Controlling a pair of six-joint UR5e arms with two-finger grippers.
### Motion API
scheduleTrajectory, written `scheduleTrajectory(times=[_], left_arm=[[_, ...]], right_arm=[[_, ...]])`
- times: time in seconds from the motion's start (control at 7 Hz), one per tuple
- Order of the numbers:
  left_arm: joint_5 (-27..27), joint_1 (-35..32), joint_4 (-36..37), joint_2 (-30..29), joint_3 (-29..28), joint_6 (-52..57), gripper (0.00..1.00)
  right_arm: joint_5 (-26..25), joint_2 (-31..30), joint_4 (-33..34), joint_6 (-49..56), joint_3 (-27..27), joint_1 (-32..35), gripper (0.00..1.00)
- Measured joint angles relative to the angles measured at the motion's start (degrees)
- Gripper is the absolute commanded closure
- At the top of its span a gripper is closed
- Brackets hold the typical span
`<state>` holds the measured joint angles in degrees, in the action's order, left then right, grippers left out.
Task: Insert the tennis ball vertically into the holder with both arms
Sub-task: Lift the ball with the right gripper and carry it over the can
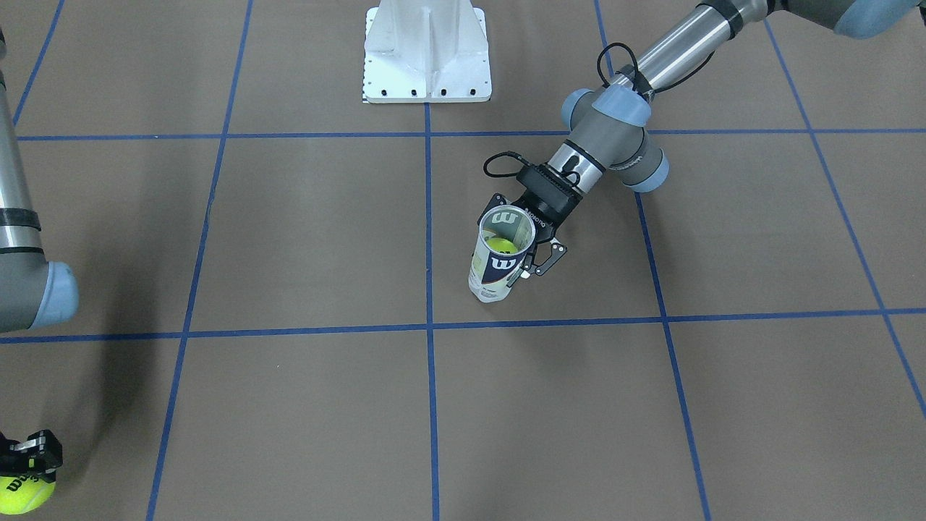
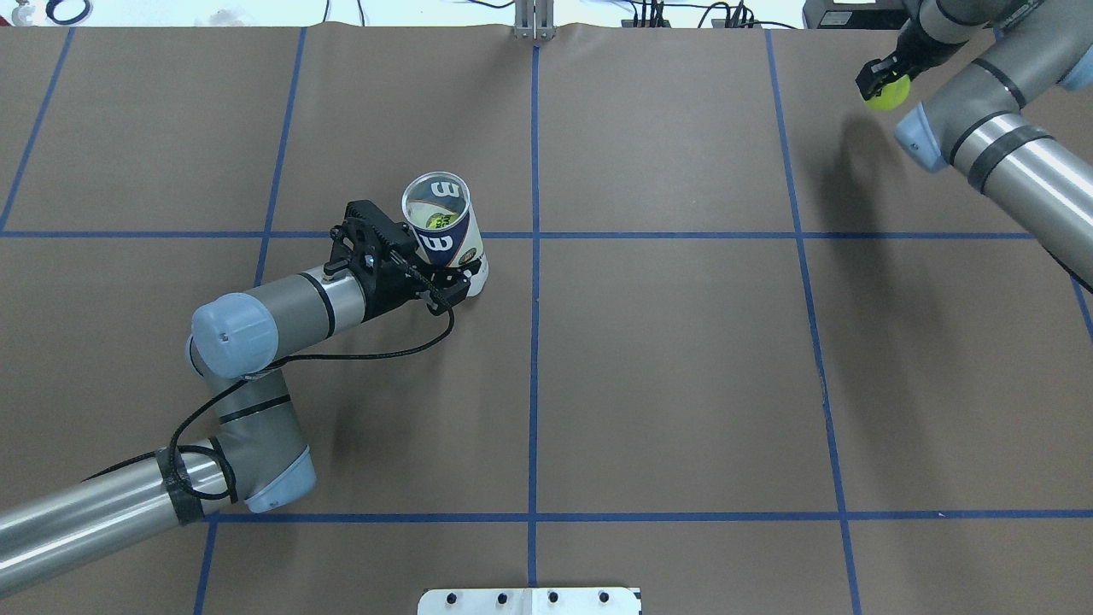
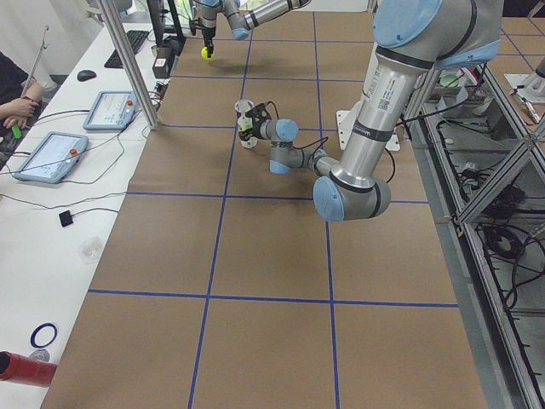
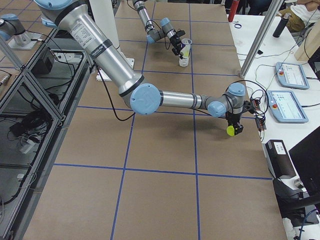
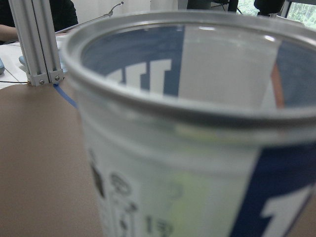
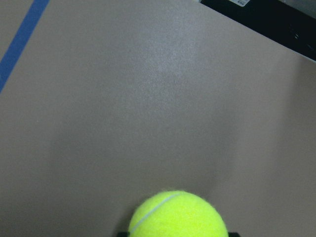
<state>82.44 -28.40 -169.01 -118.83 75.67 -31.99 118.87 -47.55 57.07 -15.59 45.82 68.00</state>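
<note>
The holder (image 1: 499, 269), a clear tube with a navy and white "W" label, stands upright near the table's middle with its mouth open. My left gripper (image 1: 518, 242) is part open around the holder, one finger on each flank (image 2: 454, 275). A yellow tennis ball (image 1: 502, 246) lies inside the tube. The left wrist view is filled by the holder's rim (image 5: 187, 106). Far off at the table's corner, my right gripper (image 2: 883, 84) is shut on another tennis ball (image 2: 886, 96), held a little above the paper (image 6: 175, 216).
A white metal pedestal base (image 1: 427, 51) stands at the robot's edge of the table. Beyond the far edge is a side bench with tablets (image 3: 51, 153), an aluminium post (image 3: 128, 60) and a person's hand (image 3: 15, 106). Blue tape lines grid the brown table cover.
</note>
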Motion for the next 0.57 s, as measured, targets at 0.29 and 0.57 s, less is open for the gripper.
scheduleTrajectory(times=[0.29, 0.57], left_arm=[[0.0, 0.14, 0.0, -0.05, 0.0, 0.0, 0.26], [0.0, 0.19, 0.0, -0.14, 0.02, -0.02, 0.26]], right_arm=[[7.71, 0.03, 16.76, -0.37, 16.09, 2.99, 1.0], [12.7, 0.03, 29.37, -8.25, 30.89, 2.05, 1.0]])
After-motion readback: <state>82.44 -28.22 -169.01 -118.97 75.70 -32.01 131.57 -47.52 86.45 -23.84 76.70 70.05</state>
